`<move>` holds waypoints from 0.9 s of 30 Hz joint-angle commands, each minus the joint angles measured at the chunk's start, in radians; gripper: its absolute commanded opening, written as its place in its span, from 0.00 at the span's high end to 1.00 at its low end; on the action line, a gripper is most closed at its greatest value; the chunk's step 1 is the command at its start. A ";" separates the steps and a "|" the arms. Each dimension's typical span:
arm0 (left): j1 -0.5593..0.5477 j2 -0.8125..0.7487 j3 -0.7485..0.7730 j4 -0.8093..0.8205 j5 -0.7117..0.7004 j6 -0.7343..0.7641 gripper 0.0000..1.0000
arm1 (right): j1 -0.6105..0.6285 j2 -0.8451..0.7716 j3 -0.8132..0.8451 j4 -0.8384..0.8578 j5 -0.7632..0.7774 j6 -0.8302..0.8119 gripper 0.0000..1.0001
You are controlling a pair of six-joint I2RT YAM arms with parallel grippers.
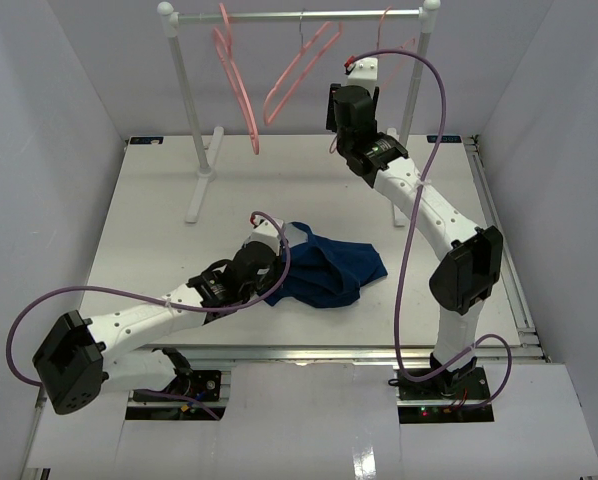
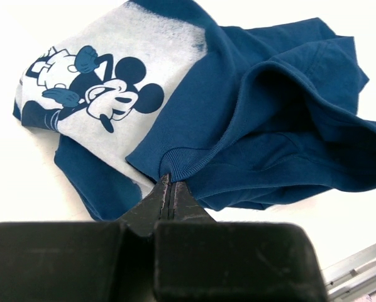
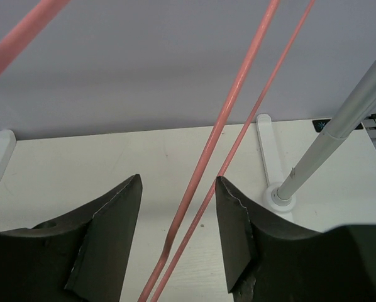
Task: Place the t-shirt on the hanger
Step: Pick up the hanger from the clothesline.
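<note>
Left wrist view: left tool (image 2: 169, 187) clenched on the t-shirt (image 2: 270, 126) collar; shirt crumpled on the table (image 2: 24, 207).
Right wrist view: right tool (image 3: 177, 185) released, jaws either side of the hanger (image 3: 210, 151) bars.

Bright even light; soft shadows; white table (image 2: 24, 207) washed out.
</note>
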 commanded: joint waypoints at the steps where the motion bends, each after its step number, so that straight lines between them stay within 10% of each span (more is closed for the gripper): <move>1: 0.002 -0.054 -0.015 0.023 0.032 -0.005 1.00 | -0.007 -0.054 -0.027 -0.040 -0.023 0.026 0.45; 11: -0.004 -0.059 -0.014 0.023 0.042 0.006 1.00 | -0.006 -0.106 0.012 -0.115 -0.009 -0.033 0.90; 27: -0.005 -0.032 -0.007 0.023 0.016 0.010 1.00 | -0.006 -0.395 -0.202 -0.184 -0.094 -0.170 0.92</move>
